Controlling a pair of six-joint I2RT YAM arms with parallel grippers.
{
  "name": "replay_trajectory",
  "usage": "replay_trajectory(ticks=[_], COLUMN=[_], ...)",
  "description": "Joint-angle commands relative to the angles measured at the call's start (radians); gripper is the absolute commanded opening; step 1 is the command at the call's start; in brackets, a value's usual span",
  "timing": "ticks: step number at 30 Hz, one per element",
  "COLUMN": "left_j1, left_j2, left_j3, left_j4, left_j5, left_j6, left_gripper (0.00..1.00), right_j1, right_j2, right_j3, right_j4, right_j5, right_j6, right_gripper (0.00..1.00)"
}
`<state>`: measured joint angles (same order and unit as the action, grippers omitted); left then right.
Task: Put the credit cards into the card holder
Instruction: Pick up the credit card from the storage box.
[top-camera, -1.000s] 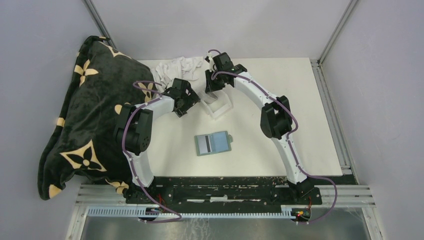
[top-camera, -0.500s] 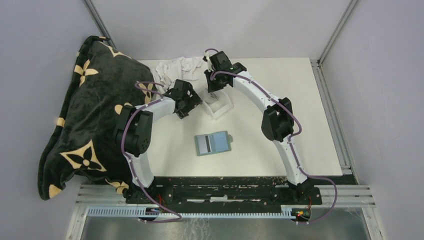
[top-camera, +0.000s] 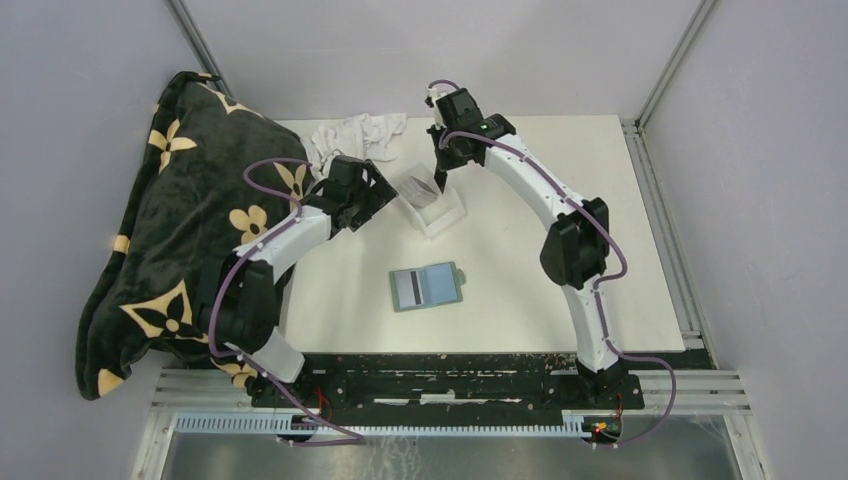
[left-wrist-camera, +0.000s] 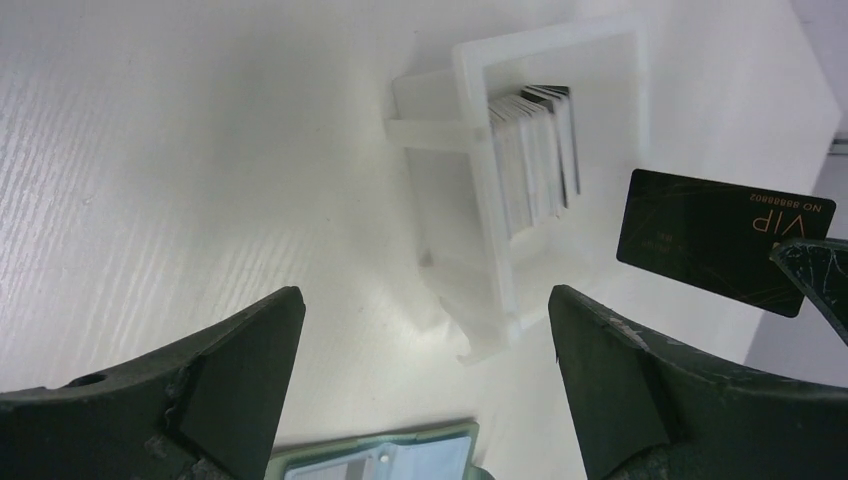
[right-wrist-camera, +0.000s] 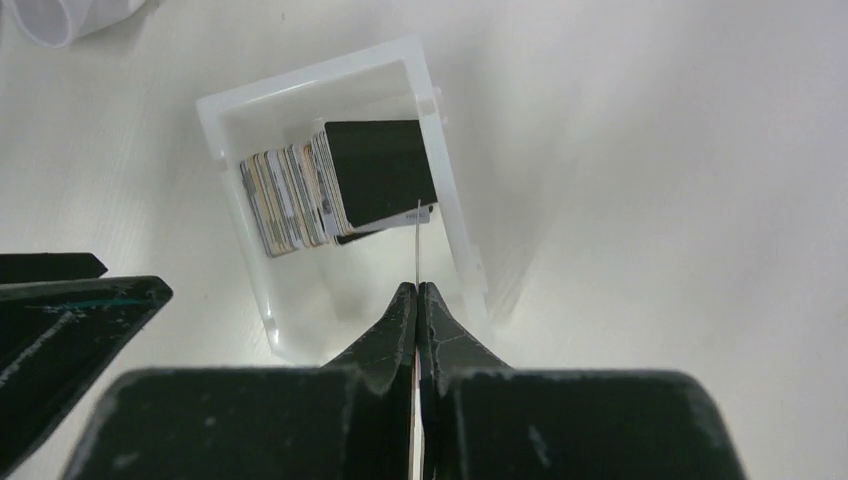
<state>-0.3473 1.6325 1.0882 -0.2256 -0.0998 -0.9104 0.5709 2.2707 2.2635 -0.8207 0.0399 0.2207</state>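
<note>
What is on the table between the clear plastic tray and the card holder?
Nothing. The top external view shows only bare white table between the tray and the card holder.

The tray (left-wrist-camera: 492, 235) is frosted white plastic, the surface (left-wrist-camera: 200, 150) matt white with faint grain. The dark card (left-wrist-camera: 715, 240) looks smooth; the blanket (top-camera: 170, 200) is plush cloth.

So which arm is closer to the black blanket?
Left. The left tool sits close beside the blanket; the right tool is farther off, over the clear tray, holding a card.
</note>
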Motion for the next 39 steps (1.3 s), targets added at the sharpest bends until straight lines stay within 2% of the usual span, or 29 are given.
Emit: replay_trajectory(ticks=[1,6,9,15,22,29,39], left_j1=[-0.003,-0.008,-0.009,-0.008,-0.009,-0.008,-0.008], left_j2=[-0.12,-0.229,-0.29,-0.329,-0.379,-0.381,-0.318], left_j3=[-0.038,-0.077,-0.13,-0.201,-0.342,-0.424,-0.447], left_j4=[0.089,0.15,0.219,0.379,0.603,0.837,0.926], left_j5=[0.027,0.084,0.158,0.44,0.686,0.87,1.073], left_j6=[0.05,0.067,0.079,0.074,0.033,-0.035,-0.06], left_gripper=[1.0,1.0,1.0,1.0,1.0,0.96,0.92], right_j1=[-0.002,-0.004,-0.007,-0.017,-0.029,-0.046,-0.086], right_j2=[-0.185,-0.314,-0.395,-0.561,-0.733,-0.824,-0.825], right_j3=[-0.094,-0.236,-0.302,-0.405,-0.606,-0.796,-0.916], right_j4=[0.055,0.075,0.068,0.039,0.079,0.171,0.323], right_j5=[0.042,0.051,0.002,-0.206,-0.391,-0.629,-0.876], right_j6=[-0.012,-0.006,0.005,0.053,0.144,0.276,0.417], right_gripper=[0.01,0.01,0.01,0.01,0.01,0.01,0.01])
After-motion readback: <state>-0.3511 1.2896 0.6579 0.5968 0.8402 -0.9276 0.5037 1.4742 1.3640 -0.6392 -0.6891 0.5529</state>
